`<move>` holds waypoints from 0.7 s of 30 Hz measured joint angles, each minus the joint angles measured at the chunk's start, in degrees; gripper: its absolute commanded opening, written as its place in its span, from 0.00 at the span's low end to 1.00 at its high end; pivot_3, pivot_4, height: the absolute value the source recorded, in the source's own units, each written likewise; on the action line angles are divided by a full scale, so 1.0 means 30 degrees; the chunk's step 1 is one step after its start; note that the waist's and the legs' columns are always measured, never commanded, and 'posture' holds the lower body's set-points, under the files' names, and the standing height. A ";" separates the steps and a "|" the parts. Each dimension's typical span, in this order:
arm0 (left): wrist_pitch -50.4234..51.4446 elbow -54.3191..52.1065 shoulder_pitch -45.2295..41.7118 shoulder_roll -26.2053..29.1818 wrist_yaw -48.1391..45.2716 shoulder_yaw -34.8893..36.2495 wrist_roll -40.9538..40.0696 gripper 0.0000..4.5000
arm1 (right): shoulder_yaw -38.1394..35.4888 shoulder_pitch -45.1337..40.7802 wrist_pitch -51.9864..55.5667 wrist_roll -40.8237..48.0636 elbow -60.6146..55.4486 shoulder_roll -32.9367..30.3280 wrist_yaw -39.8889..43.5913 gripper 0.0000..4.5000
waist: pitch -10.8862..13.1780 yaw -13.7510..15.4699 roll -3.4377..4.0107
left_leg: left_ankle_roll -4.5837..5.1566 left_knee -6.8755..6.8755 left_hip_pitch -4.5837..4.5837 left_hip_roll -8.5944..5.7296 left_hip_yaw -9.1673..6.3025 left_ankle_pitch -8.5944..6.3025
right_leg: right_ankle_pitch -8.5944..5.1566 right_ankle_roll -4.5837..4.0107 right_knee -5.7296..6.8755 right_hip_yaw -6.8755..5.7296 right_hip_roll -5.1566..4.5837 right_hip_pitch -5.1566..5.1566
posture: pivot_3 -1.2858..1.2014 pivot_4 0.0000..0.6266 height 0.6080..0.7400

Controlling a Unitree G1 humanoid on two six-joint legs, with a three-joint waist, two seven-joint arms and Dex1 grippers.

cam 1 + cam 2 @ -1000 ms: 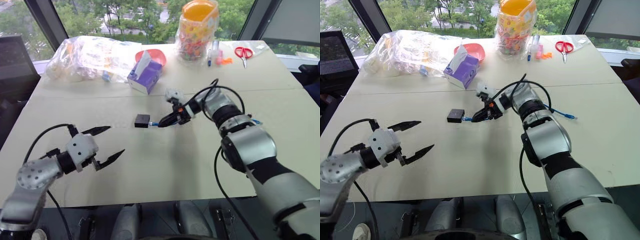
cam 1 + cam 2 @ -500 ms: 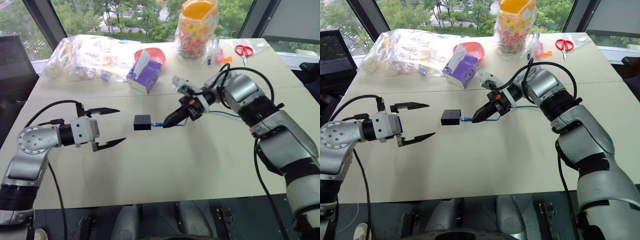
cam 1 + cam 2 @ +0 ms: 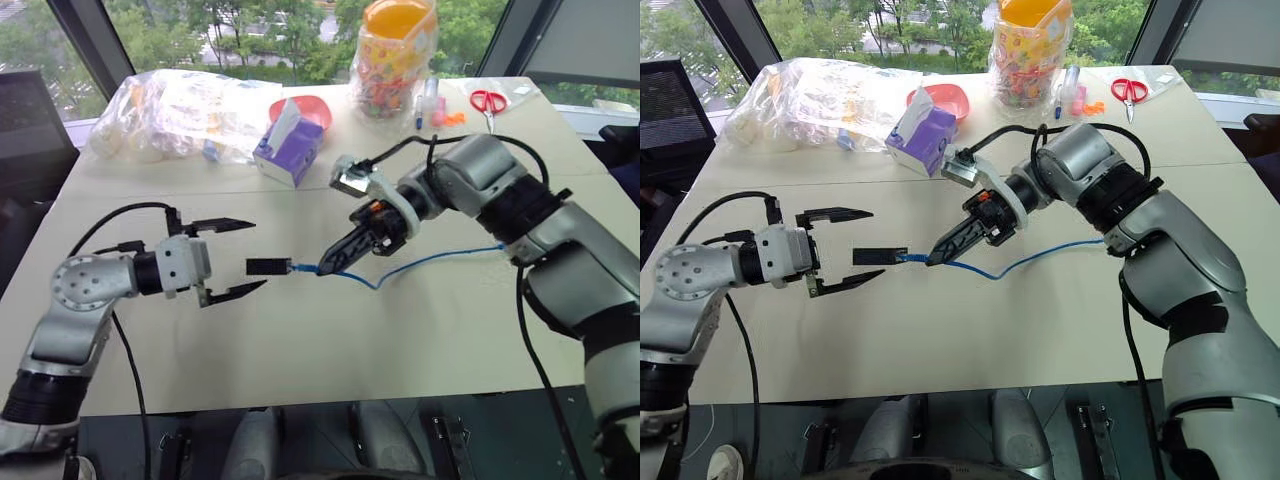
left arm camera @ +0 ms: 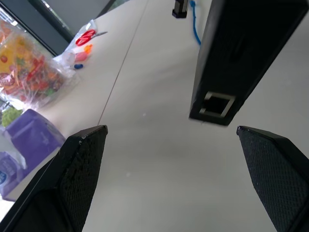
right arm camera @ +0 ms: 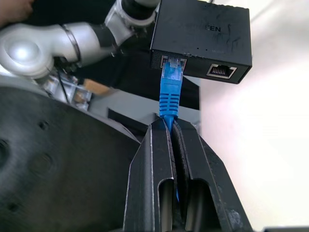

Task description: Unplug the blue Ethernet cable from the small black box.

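The small matte black box point(image 3: 880, 256) hangs lifted above the beige table point(image 3: 970, 330). One bright blue Ethernet cable point(image 3: 1025, 260) stays plugged in at its 3 o'clock side, the right gripper point(image 3: 934, 259) pinching it behind the plug. The left gripper point(image 3: 865, 245), fingers spread, now brackets the box, which sat farther up the table a second ago
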 measured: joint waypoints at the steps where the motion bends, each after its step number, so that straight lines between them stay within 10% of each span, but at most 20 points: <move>1: 0.0254 -0.0303 0.0210 0.0012 0.0031 0.0014 -0.0139 1.00 | 0.0144 -0.0077 0.0169 0.0098 0.0039 0.0000 0.0000 0.01 | 0.0000 0.0004 0.0000 | 0.0000 0.0000 -0.0001 0.0000 0.0000 0.0000 | 0.0000 0.0000 -0.0002 -0.0001 0.0000 0.0000 | 0.52 0.24 1.00; 18: 0.2994 -0.3393 0.1575 -0.0058 0.0372 0.0019 -0.1964 1.00 | 0.1960 -0.0121 -0.0866 0.0239 0.0072 -0.0025 -0.0001 0.01 | 0.0013 0.0004 -0.0016 | 0.0000 0.0021 -0.0022 -0.0001 0.0004 0.0000 | -0.0003 -0.0002 -0.0008 -0.0002 0.0001 -0.0006 | 0.52 0.24 1.00; 21: 0.3054 -0.3421 0.1574 -0.0074 0.0364 0.0019 -0.2231 0.80 | 0.2043 -0.0121 -0.0928 0.0241 0.0072 -0.0043 0.0000 0.00 | 0.0014 0.0006 -0.0016 | -0.0001 0.0021 -0.0022 -0.0001 0.0004 0.0000 | -0.0003 -0.0002 -0.0008 -0.0002 0.0001 -0.0006 | 0.52 0.24 1.00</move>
